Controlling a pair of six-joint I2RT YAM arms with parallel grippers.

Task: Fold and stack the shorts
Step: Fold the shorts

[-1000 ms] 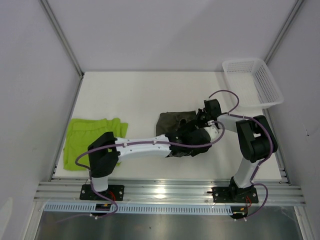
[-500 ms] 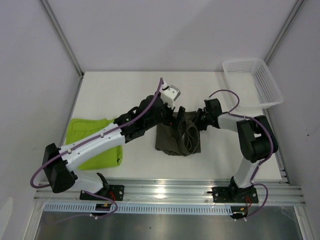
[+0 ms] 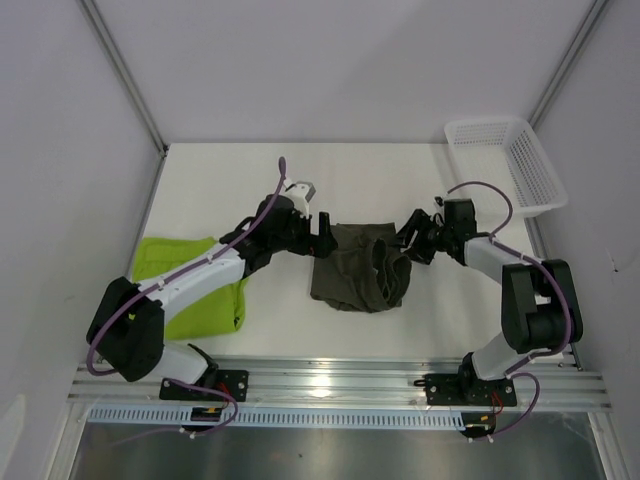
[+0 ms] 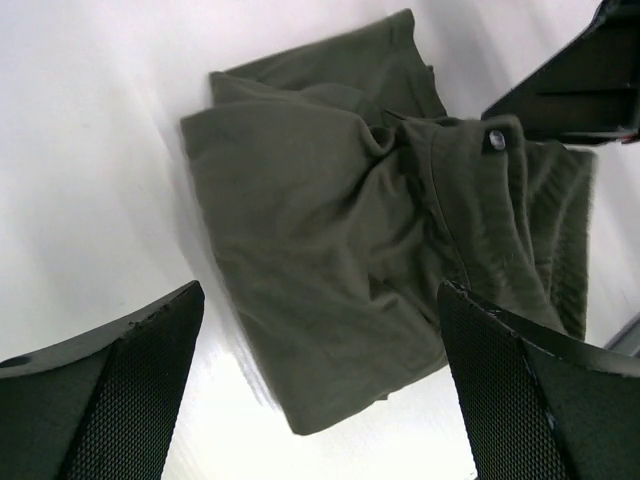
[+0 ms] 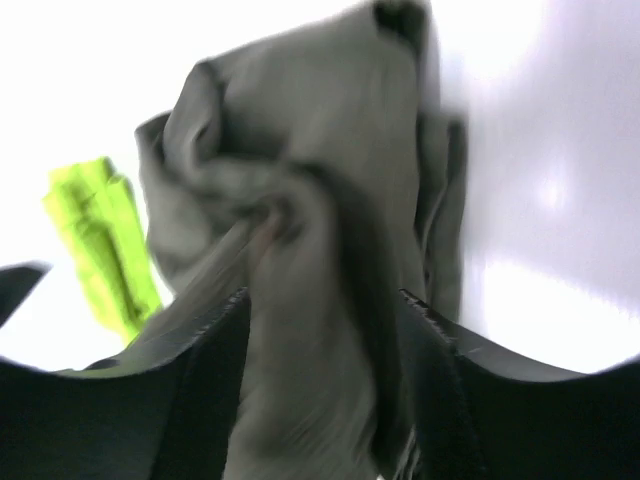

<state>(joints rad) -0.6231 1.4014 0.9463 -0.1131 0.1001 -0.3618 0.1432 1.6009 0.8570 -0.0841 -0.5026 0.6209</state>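
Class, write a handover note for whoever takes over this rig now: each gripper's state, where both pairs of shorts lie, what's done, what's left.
Left gripper: open, empty, hovering left of the olive shorts.
Right gripper: fingers apart at their right edge; blur hides any contact.
Olive shorts: middle of the table, bunched in a rough fold.
Lime green shorts: at the table's left edge, apart from the olive pair.
Done: rough fold only. Left: neaten it, then stack the pairs.
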